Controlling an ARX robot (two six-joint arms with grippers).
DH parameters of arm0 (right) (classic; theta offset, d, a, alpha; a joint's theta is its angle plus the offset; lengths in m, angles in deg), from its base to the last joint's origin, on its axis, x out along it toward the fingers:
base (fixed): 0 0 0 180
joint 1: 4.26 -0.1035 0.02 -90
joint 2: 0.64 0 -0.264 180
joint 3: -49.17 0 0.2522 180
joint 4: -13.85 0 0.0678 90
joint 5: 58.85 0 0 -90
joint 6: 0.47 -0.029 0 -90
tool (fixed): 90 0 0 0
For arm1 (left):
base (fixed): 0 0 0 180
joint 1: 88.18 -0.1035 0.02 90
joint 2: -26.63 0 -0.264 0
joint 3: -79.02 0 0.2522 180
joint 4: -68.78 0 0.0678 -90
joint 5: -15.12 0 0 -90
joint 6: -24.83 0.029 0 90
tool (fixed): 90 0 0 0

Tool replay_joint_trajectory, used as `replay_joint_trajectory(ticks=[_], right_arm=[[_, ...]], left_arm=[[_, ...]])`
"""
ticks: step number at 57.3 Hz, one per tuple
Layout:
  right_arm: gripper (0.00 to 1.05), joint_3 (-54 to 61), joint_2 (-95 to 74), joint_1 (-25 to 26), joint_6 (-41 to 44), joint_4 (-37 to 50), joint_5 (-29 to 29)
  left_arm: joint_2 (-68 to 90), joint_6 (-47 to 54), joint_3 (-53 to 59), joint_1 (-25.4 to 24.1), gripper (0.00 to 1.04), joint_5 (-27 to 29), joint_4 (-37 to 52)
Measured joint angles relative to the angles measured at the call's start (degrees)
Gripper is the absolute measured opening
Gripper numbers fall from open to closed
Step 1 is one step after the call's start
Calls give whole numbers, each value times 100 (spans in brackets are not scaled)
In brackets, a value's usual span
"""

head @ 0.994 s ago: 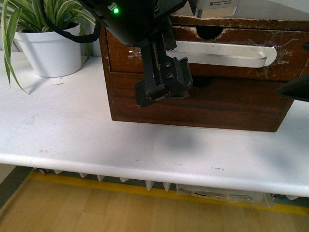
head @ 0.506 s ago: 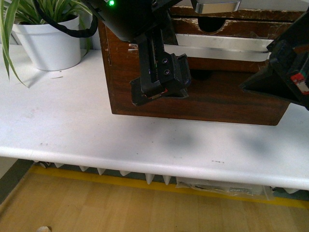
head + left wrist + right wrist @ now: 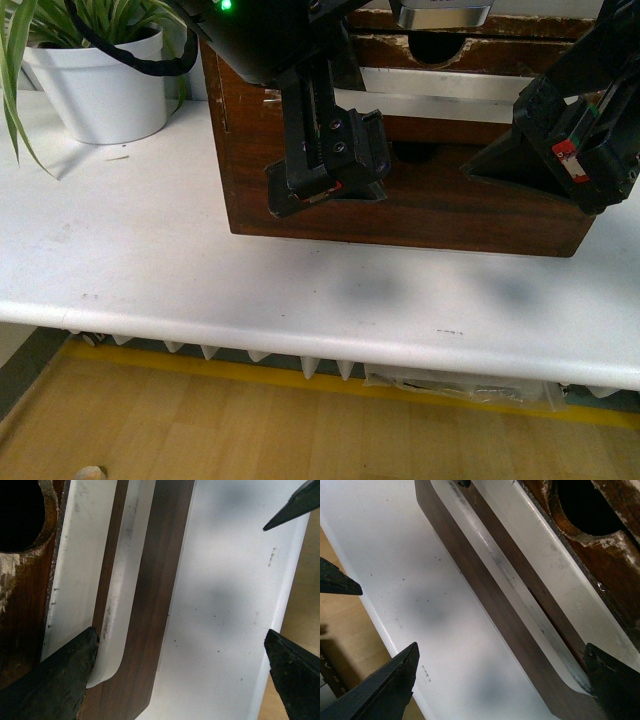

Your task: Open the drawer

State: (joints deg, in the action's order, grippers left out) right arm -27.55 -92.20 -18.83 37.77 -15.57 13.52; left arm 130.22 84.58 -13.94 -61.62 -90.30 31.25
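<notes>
Drawer (image 3: 490,55): looks shut, not yet pulled. Left claw (image 3: 180,632): spread wide, touching end of bar handle (image 3: 75,580). Right claw (image 3: 501,650): spread wide beside opposite end. Remains: grip, pull.

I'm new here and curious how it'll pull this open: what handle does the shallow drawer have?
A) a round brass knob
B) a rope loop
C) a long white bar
C: a long white bar handle runs across the front of the drawer.
</notes>
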Motion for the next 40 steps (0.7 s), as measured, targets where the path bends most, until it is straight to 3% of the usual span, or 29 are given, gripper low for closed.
replay_joint_trajectory(ticks=[13, 40], right_arm=[[96, -39, -81, -24, 39, -87, -186], [96, 50, 278, -227, 498, -1117, -678]], left_arm=[[-20, 142, -13, 0, 99, -7, -177], [-509, 737, 304, -9, 99, -240, -1010]])
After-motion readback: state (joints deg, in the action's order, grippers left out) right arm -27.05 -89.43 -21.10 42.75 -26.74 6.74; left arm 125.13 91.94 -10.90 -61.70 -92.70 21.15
